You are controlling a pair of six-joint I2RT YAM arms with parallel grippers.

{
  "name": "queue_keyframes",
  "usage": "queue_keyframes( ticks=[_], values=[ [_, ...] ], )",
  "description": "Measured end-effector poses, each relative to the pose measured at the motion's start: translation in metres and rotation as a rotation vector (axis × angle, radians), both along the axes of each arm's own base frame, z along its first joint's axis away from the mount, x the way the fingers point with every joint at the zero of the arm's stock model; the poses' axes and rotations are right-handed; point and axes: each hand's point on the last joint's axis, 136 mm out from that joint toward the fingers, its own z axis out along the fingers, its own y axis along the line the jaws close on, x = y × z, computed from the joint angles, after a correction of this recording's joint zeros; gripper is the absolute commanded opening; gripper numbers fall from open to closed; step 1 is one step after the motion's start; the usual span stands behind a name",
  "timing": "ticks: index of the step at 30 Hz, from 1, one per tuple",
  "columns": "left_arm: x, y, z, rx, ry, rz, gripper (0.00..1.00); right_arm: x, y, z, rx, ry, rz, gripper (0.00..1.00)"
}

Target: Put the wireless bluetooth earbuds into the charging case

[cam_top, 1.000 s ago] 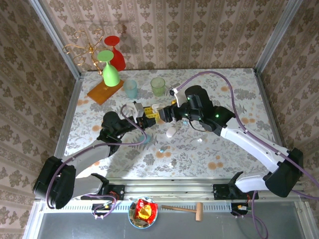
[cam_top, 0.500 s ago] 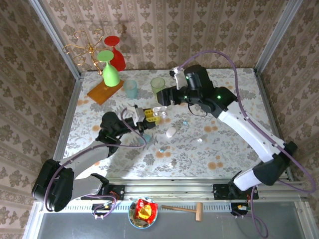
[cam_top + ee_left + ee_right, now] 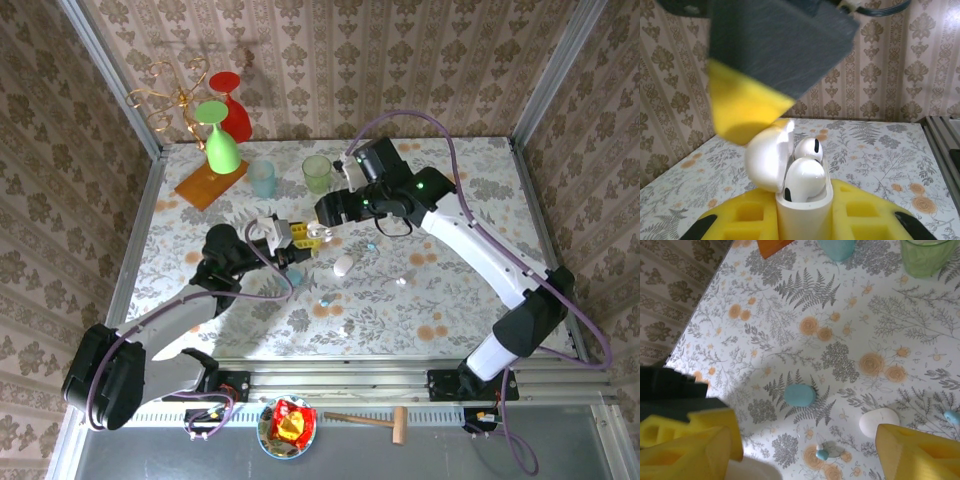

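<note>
Currently the left gripper (image 3: pixel 804 220) is clamped on the lower body of an open white charging case (image 3: pixel 802 212), which stands upright between its yellow pads; the lid (image 3: pixel 767 160) is swung back to the left in the left wrist view. Two white earbuds (image 3: pixel 802 179) sit in the case, one in front and one behind it, both standing proud of the rim.

From above, we see the left gripper (image 3: pixel 290 236) and the right gripper (image 3: pixel 322 228) just beside each other over the middle of the tabletop (image 3: pixel 470 190). We note the right gripper (image 3: pixel 802 440) has its jaws wide apart with nothing between them; one of its fingers (image 3: pixel 747 107), grey with a yellow pad and blurred, hangs over the lid in the left wrist view; we cannot tell whether it touches the lid.

On the tabletop below the right wrist lie a closed white case (image 3: pixel 879 421) and a pale-blue case (image 3: pixel 800 395), apart from each other; near them a small blue earbud (image 3: pixel 822 455) lies just beside a tiny white one; another blue earbud (image 3: pixel 952 416) lies at the right edge of that view.

At the far side stand a green cup (image 3: pixel 927 255), a blue cup (image 3: pixel 837 246) and an orange board (image 3: pixel 772 245).
</note>
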Motion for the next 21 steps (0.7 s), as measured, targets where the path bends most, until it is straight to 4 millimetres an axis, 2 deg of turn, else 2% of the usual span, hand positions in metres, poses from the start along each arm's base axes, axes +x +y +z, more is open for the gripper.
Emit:
queue_keyframes(
  ticks=[12, 15, 19, 21],
  values=[
    [0.01, 0.009, 0.005, -0.029, 0.067, 0.044, 0.01, -0.028, -0.005, 0.006, 0.059, -0.022, 0.074, 0.77],
    [0.009, 0.01, 0.009, -0.047, 0.111, 0.023, 0.0, -0.039, 0.0, 0.013, 0.119, -0.085, 0.152, 0.74],
    [-0.001, 0.008, 0.025, -0.085, 0.144, -0.061, 0.0, -0.054, 0.005, 0.018, 0.179, -0.183, 0.261, 0.65],
    [-0.008, 0.006, 0.033, -0.101, 0.153, -0.112, 0.0, -0.055, 0.008, 0.021, 0.189, -0.218, 0.302, 0.62]
  ],
)
